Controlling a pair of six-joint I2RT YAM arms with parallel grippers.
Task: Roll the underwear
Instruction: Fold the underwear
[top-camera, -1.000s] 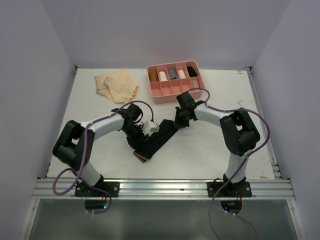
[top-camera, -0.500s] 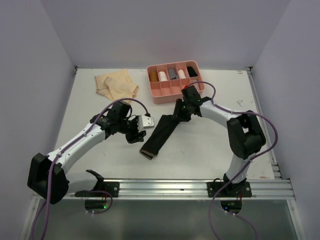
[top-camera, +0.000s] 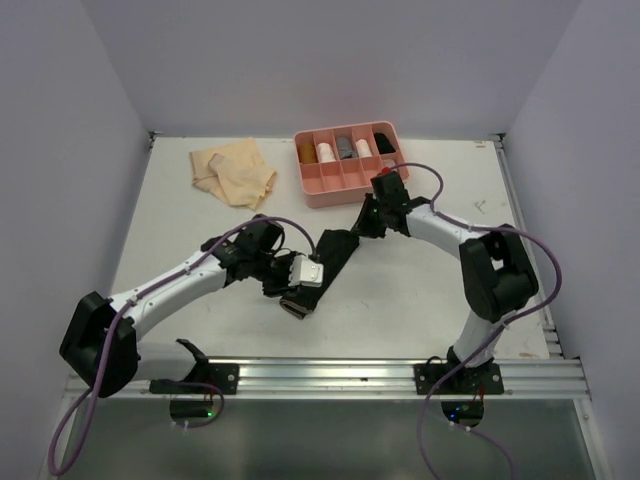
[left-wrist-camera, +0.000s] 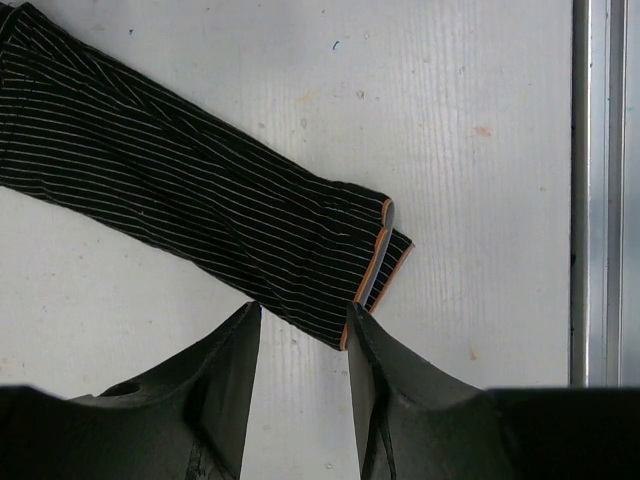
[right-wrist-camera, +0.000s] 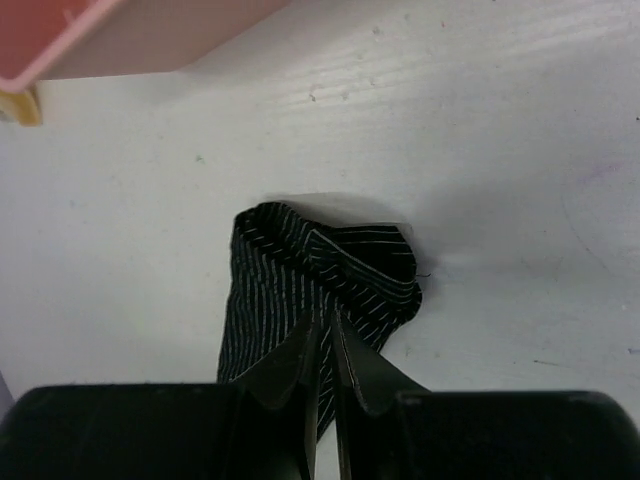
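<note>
The left tool (left-wrist-camera: 300, 318) hangs released just above the table (top-camera: 420, 290). Its two dark fingers (left-wrist-camera: 228, 370) are spread, and the gap between them is set over the near end of the black underwear (left-wrist-camera: 180, 190), with the tips at the cloth's lower edge. That end shows an orange-trimmed hem, folded so that two layers peek out side by side. The right tool (right-wrist-camera: 327, 335) is at the opposite, far end of the same garment. Its fingers are drawn almost together with only a thin slit between them, and the tips are a little above the bunched, puckered cloth. I cannot tell whether any cloth is actually caught in the slit. The black underwear is finely pinstriped and lies as a long, narrow folded strip on the table. It runs diagonally from the left tool, nearer the arm bases, up towards the right tool, and it is flat along its length and rumpled at the far end. Just beyond the right tool stands the pink tray (top-camera: 340, 197), with several rolled pieces upright in its back row of compartments. Well apart, at the table's far left, the tan underwear (top-camera: 235, 172) lies loose and crumpled. A metal rail (left-wrist-camera: 595, 200) runs along the table's near edge.
</note>
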